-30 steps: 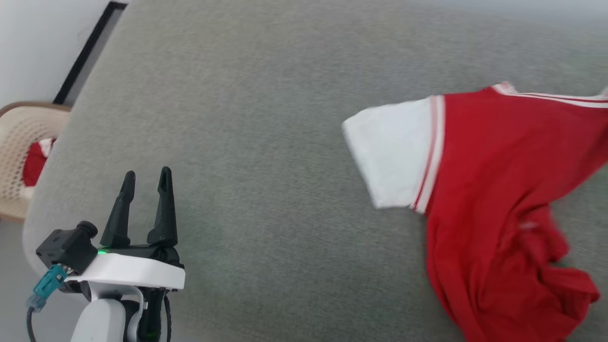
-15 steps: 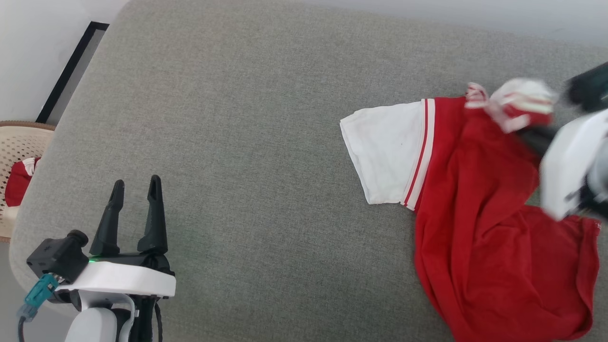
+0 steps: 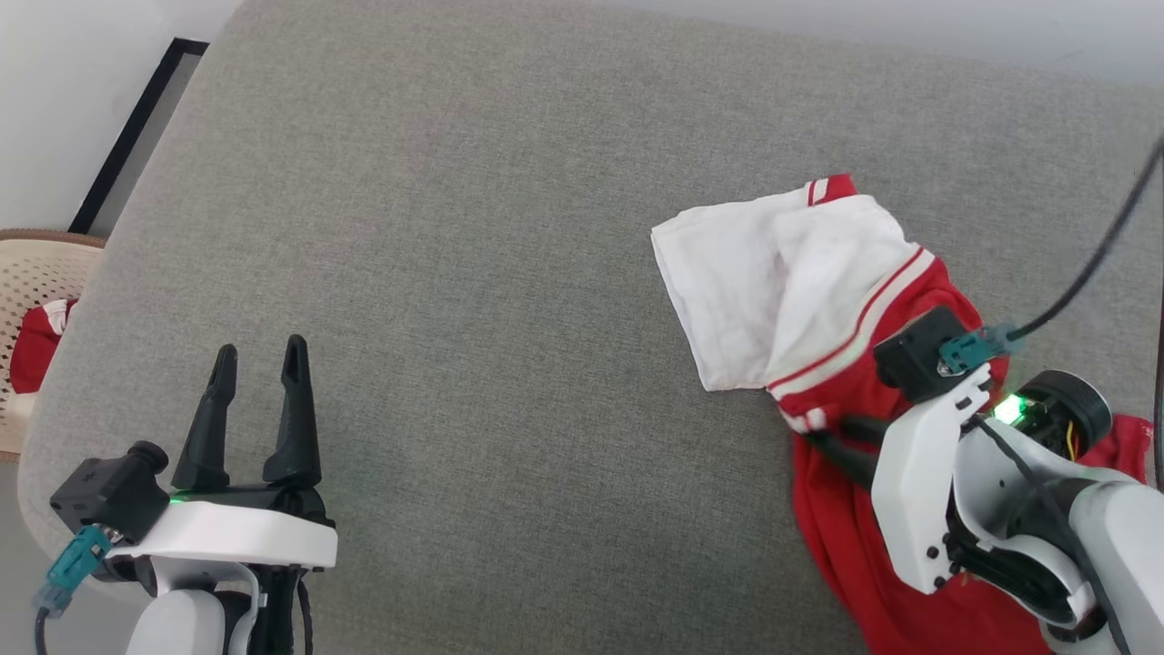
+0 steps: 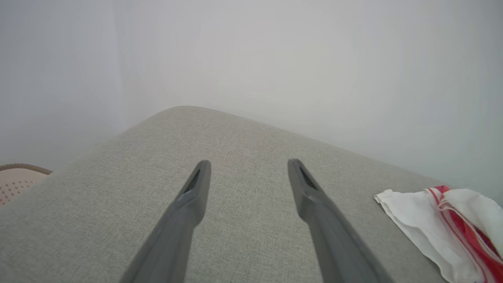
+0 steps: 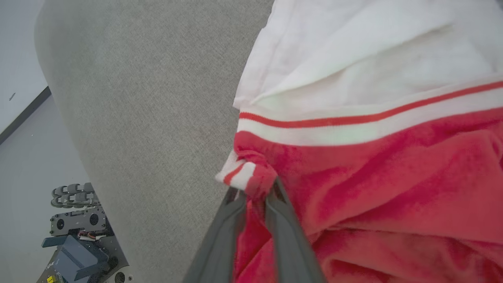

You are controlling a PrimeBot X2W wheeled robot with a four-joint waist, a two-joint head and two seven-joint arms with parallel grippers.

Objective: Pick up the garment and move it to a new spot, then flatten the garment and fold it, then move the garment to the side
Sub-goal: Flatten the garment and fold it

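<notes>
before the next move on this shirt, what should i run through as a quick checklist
1. Right gripper has cloth: ok, its jaws pinch the garment at the striped trim.
2. Left gripper free: ok, open, holding nothing.
3. Garment flat: not ok, a white sleeve lies folded over and the red body is bunched.
4. Bare grey cushion to spread on: ok.
5. Hem edges located: cannot tell, the right arm covers part of the cloth.

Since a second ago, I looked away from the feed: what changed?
The right gripper swung in over the shirt, fingers pinching its striped trim, and laid the far white sleeve onto the near one. The left gripper stayed open above the grey cushion.
</notes>
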